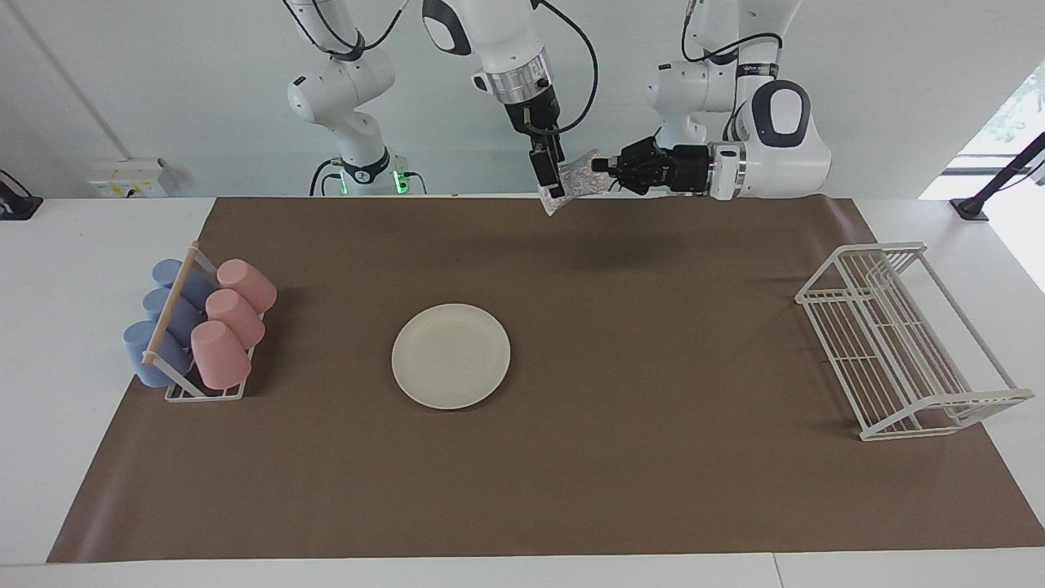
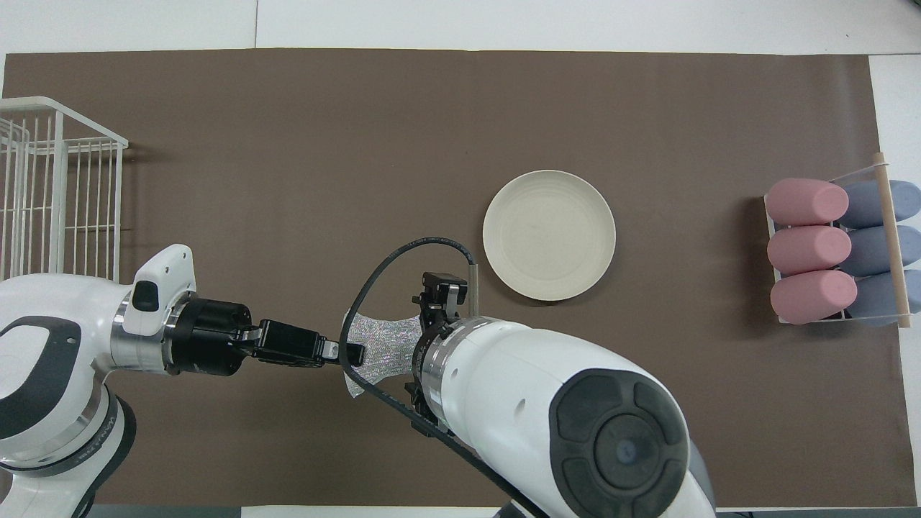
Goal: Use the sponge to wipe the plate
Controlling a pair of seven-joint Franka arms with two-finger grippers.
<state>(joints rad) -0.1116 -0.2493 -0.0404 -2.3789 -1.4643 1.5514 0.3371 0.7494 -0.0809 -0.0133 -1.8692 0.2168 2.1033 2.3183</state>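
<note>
The cream-white plate (image 1: 451, 355) lies flat on the brown mat, and it also shows in the overhead view (image 2: 549, 234). The glittery silver sponge (image 1: 575, 178) is held up in the air over the mat's edge nearest the robots, in the overhead view (image 2: 385, 349) nearer to the robots than the plate. My left gripper (image 1: 600, 166) points sideways and is shut on one end of the sponge, also in the overhead view (image 2: 352, 354). My right gripper (image 1: 549, 186) points down at the sponge's other end. Its wrist hides that end from above.
A small rack with pink and blue cups (image 1: 200, 327) lying on their sides stands toward the right arm's end, also in the overhead view (image 2: 835, 248). A white wire rack (image 1: 898, 343) stands toward the left arm's end, also overhead (image 2: 57, 194).
</note>
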